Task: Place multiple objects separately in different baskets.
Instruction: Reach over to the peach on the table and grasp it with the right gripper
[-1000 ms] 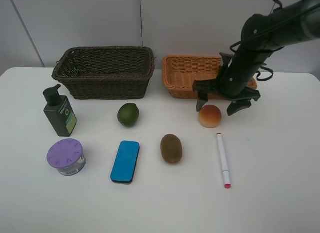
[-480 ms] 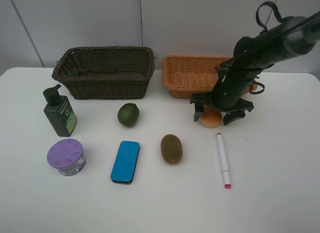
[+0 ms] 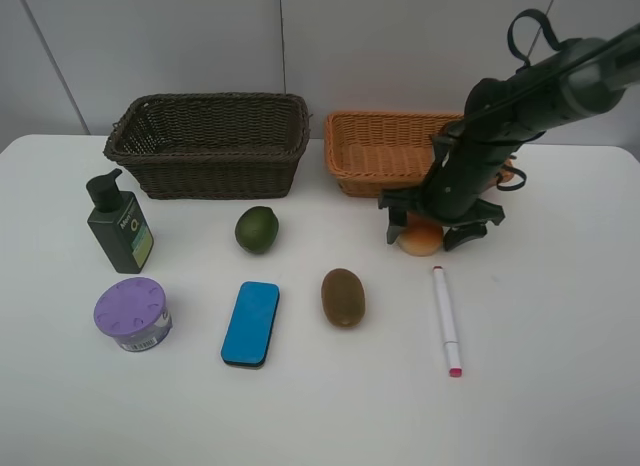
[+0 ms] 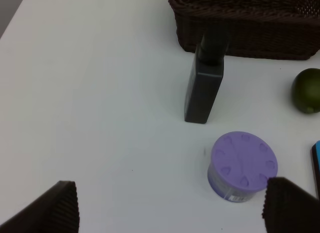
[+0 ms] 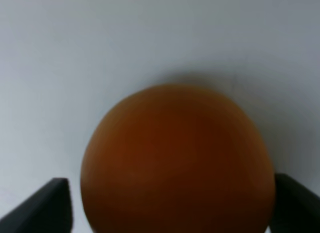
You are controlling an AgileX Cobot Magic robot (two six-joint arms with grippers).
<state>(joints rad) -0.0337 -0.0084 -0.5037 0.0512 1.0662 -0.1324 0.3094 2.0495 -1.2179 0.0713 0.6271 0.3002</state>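
Right pincer [image 3: 430, 230] is held spread astride the round orange-red peach [image 3: 420, 242], no pinch seen. Peach sits on white bench [image 3: 560, 386] near back edge, just before shallow light-orange wicker basket [image 3: 375, 146]. Nothing is seen inside it or the dark brown wicker basket [image 3: 210, 136]. Seven items are judged unsorted. Left pincer [image 4: 170, 213] is spread, idle.

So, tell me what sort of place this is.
Most likely a robotics lab test bench, not a home. There is a bare white table against plain wall panels. A dark basket and an orange basket sit side by side, and the robot's right claw straddles a peach.
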